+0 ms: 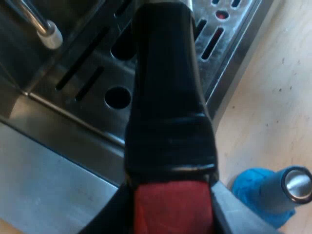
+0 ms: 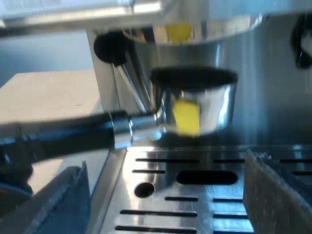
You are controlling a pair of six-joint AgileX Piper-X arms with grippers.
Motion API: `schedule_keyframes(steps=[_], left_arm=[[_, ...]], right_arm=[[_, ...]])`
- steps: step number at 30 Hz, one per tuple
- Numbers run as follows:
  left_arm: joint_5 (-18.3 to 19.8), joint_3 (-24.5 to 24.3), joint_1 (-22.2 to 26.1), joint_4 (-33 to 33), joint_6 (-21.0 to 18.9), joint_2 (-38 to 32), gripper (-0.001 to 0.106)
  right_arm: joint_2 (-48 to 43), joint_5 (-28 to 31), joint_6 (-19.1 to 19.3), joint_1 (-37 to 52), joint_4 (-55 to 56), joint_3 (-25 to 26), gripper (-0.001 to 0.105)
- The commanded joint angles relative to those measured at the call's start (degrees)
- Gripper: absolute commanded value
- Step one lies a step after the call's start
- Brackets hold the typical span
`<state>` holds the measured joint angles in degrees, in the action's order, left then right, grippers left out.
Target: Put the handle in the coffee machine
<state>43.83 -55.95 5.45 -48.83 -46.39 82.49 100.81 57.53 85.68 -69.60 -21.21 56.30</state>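
Beneath espresso machine (image 2: 278,112) head: holder (image 2: 209,105) (handle (image 1: 168,97) pinched by left gripper (image 1: 170,213)).

Glossy metal holder (image 2: 214,107) — brushed steel drip tray (image 2: 161,185).

Left gripper (image 1: 170,207) — two dark fingers (image 1: 239,212), smooth and wedge-shaped, greyish along the edges. Right gripper (image 2: 168,192) — two broad, dark grey fingers (image 2: 273,195) with coarse, cloth-like faces.

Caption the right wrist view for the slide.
Round metal holder with dark handle poised below the steel espresso machine's brew head, above the slotted drip tray; right gripper open over the tray.
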Motion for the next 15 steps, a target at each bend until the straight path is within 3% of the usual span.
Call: schedule_keyframes(steps=[1,15], left_arm=[[4.6,-1.2,-0.1,1.1,0.4,-0.5,0.000],[4.9,-1.2,-0.1,3.8,0.4,-0.5,0.000]], right_arm=[[0.9,1.8,0.7,-0.1,-2.6,0.2,0.067],[1.3,2.3,2.0,0.1,-3.4,0.2,0.067]])
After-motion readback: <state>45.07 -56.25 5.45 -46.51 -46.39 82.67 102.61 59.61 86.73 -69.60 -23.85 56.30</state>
